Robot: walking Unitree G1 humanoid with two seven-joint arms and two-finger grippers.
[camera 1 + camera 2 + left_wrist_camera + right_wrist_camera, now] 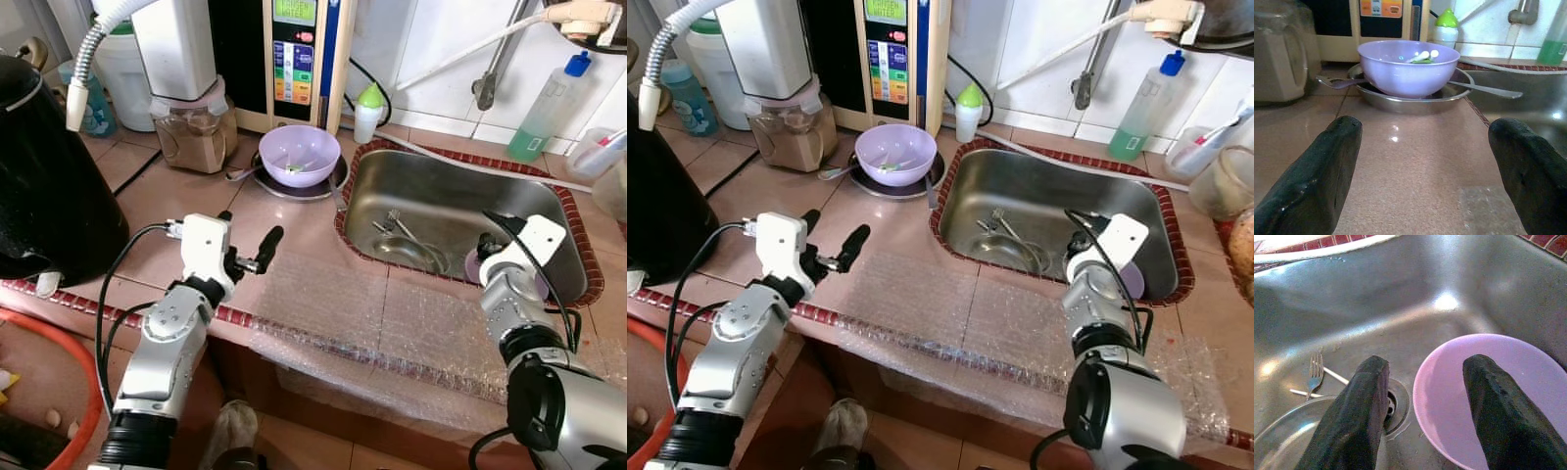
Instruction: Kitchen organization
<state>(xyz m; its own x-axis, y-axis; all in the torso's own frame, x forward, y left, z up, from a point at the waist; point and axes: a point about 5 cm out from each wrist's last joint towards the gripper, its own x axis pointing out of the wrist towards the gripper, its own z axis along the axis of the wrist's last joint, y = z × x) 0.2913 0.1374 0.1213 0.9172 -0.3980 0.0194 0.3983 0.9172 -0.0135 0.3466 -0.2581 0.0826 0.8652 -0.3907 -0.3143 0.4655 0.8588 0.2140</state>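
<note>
from the head camera i see my left gripper point(247, 245) held over the pink counter point(294, 225), fingers spread apart with nothing between them, pointed toward the purple bowl point(300, 154) that sits on a steel plate point(328, 184) just beside the sink point(549, 211). my left wrist camera gives me a closer look: white and green bits inside that bowl, and a spoon point(1334, 82) lying on the plate's rim behind it.

my right gripper point(1422, 401) is down in the sink, and from above the wrist housing hides its fingers. the right wrist camera shows them apart, one on each side of the rim of a second lilac bowl point(1528, 382) lying in the basin; i can't tell whether they touch it. beside it are the drain point(1396, 404), a fork point(1315, 374) and the edge of a steel dish point(1283, 431).

around the counter: a dark kettle point(44, 176) at my left, a water dispenser point(294, 59) against the wall, a green soap bottle point(547, 110), and bubble wrap point(392, 323) along the front edge.
</note>
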